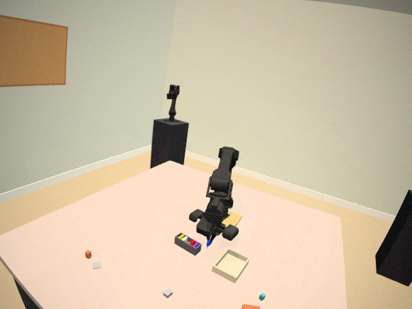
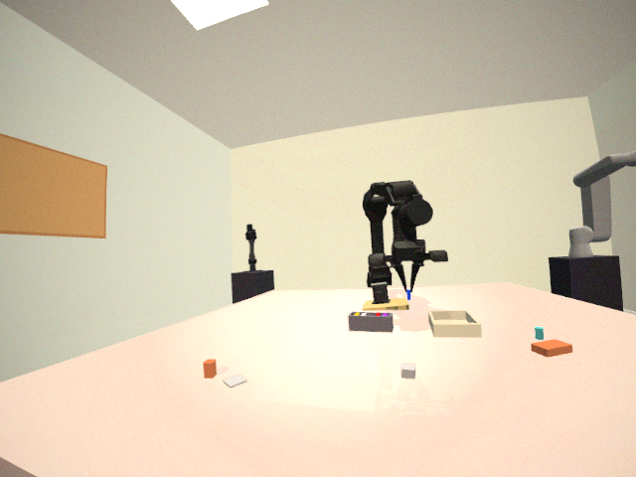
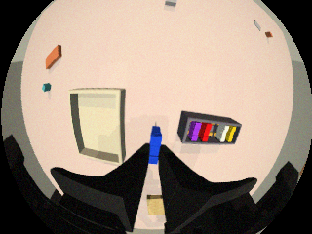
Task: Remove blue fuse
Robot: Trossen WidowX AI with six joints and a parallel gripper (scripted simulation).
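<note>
My gripper [image 1: 209, 240] [image 2: 409, 290] [image 3: 154, 148] is shut on the blue fuse [image 1: 208, 243] [image 2: 408, 295] [image 3: 155, 141] and holds it in the air, between the fuse block and the tray in the wrist view. The dark fuse block [image 1: 187, 246] [image 2: 371, 322] [image 3: 211, 118] is on the right in the wrist view, with purple, red, white and yellow fuses in it and an open slot between the red and the white. The beige tray [image 1: 223, 273] [image 2: 457, 329] [image 3: 123, 127] is on the left in the wrist view, with nothing in it.
An orange block [image 2: 551, 348] [image 3: 53, 57] and a teal block [image 1: 262, 296] [image 2: 539, 332] [image 3: 46, 87] lie beyond the tray. A grey block [image 1: 167, 293] [image 2: 407, 371], a small orange block [image 1: 87, 254] [image 2: 209, 368] and a flat grey piece [image 1: 96, 265] [image 2: 235, 381] lie farther out.
</note>
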